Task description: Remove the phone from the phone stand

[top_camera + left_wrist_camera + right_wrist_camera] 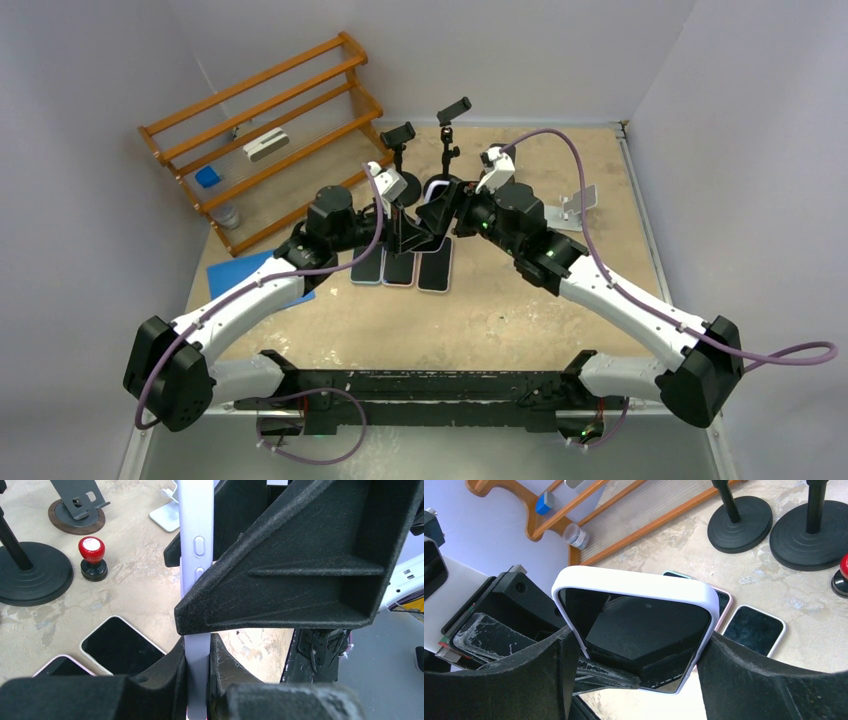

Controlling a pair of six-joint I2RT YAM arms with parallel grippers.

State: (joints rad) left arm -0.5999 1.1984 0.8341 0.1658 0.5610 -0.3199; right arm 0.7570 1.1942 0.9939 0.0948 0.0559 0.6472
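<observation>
The phone (436, 192) has a pale lilac-white case and a dark screen, and it is held in the air over the middle of the table, off any stand. My left gripper (197, 675) is shut on its lower end, and the phone (196, 530) shows edge-on there. My right gripper (639, 640) is closed across its two long sides, and the phone (639, 615) shows screen-on between those fingers (769, 680). In the top view the left gripper (412, 222) and right gripper (447, 212) meet at the phone. A white phone stand (578, 208) stands empty to the right.
Three phones (400, 270) lie flat on the table just below the grippers. Two black pole stands (400, 140) with round bases stand behind. A grey stand on a wooden disc (75, 510) and a red-capped knob (92, 555) are nearby. A wooden rack (260, 130) is at the back left and a blue sheet (245, 270) at the left.
</observation>
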